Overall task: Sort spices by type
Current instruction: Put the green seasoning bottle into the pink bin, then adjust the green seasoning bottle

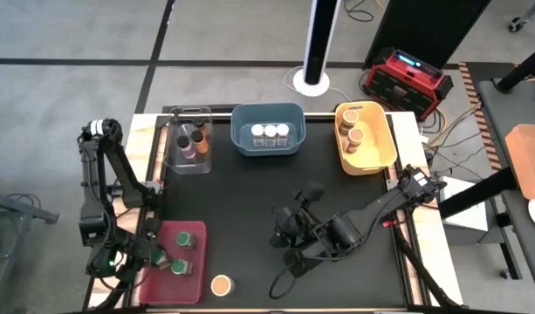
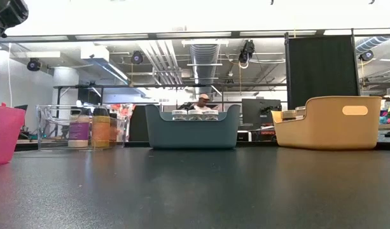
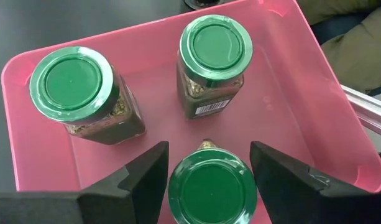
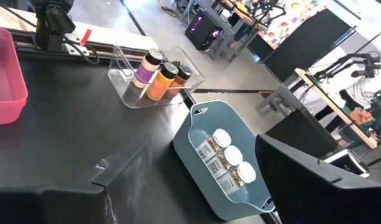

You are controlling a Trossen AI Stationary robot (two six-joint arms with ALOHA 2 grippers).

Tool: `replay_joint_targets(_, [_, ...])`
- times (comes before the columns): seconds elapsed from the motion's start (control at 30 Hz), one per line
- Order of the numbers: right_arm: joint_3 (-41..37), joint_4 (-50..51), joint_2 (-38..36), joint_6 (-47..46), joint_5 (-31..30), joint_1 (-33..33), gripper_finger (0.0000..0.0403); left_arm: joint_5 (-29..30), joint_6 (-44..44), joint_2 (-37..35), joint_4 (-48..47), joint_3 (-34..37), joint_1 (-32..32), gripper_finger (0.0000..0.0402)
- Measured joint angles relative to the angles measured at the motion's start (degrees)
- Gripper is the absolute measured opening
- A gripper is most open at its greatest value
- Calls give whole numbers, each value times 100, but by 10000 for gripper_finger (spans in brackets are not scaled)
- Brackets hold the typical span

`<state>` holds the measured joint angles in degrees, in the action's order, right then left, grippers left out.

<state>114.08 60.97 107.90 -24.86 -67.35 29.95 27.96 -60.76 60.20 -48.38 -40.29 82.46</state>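
The left claw (image 3: pixel 206 171) hangs over the pink bin (image 1: pixel 200 234) at the near left corner of the desk (image 1: pixel 276 192), its fingers (image 3: pixel 137 177) apart on either side of a green-lidded jar (image 3: pixel 212 190) and not visibly pressing it. Two more green-lidded jars (image 3: pixel 75 84) stand in the same bin, one (image 3: pixel 215 43) farther back. The right claw (image 1: pixel 283 234) sits low over the bare middle of the desk, toward the near side, its fingers spread with nothing between them.

Along the far edge, the clear bin (image 1: pixel 187 139) on the left holds three jars (image 4: pixel 160 73) with dark lids. The blue bin (image 1: pixel 267 129) in the middle holds three white-lidded jars (image 1: pixel 270 133) in a row. The yellow bin (image 1: pixel 367 139) on the right holds brown-lidded jars (image 1: pixel 353 126). One jar with a tan-orange lid (image 1: pixel 221 285) stands alone on the desk, just right of the pink bin at the near edge.
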Motion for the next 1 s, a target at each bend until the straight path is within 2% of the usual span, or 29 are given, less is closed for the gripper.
replay_joint_targets(0.33, [1, 0, 0, -1, 0, 0, 271, 65, -15, 0, 166, 0, -9, 208])
replay_joint_targets(0.77, [0, -1, 0, -3, 0, 0, 290, 92, -15, -32, 208, -4, -13, 208])
replay_joint_targets(0.87, [1, -2, 0, -3, 0, 0, 289, 292, 28, -101, 189, -7, -11, 208])
replay_joint_targets(1.0, [0, -2, 0, -3, 0, 0, 282, 930, 259, -238, 175, -7, -108, 208])
